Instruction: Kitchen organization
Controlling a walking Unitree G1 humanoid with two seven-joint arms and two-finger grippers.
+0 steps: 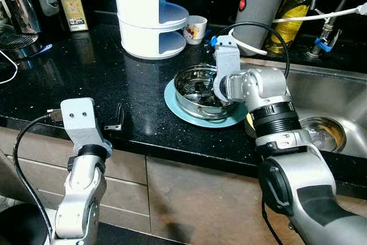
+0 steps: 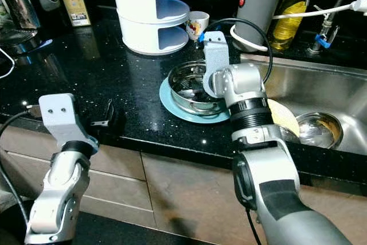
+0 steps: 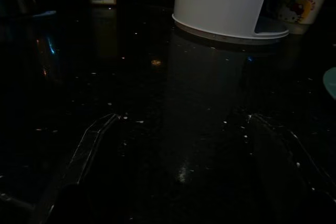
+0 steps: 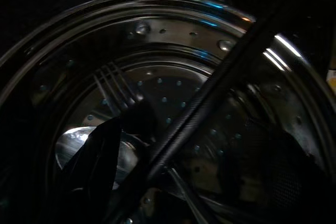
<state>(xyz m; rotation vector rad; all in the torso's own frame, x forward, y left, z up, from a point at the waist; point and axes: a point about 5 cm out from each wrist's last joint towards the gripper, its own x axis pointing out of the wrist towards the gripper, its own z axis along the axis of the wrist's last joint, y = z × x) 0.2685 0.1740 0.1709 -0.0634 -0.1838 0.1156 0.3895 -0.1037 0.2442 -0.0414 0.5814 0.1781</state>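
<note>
Nearest the lens, at the lower left of the frame, the left arm rises to the black countertop [image 1: 86, 67], and the left gripper [image 1: 117, 120] rests at the counter's front edge; in its wrist view the two fingers [image 3: 86, 148] are spread wide over bare stone, holding nothing. Upper left holds a yellow tin [image 1: 72, 6], with a white tiered rack [image 1: 150, 12] in the upper middle and a small printed cup [image 1: 195, 28] just beside it. At centre, a perforated steel bowl [image 1: 192, 84] sits on a pale blue plate [image 1: 175, 107]. The right gripper [image 4: 131, 145] reaches down into that bowl from the right arm; one finger [image 4: 210, 103] crosses above a fork [image 4: 113, 85] lying inside, but whether the fingers are parted or closed, I cannot tell. Right of the plate lies the steel sink [image 1: 332, 98], a grey canister [image 1: 261, 4] and oil bottle [image 1: 295, 10] behind it.
</note>
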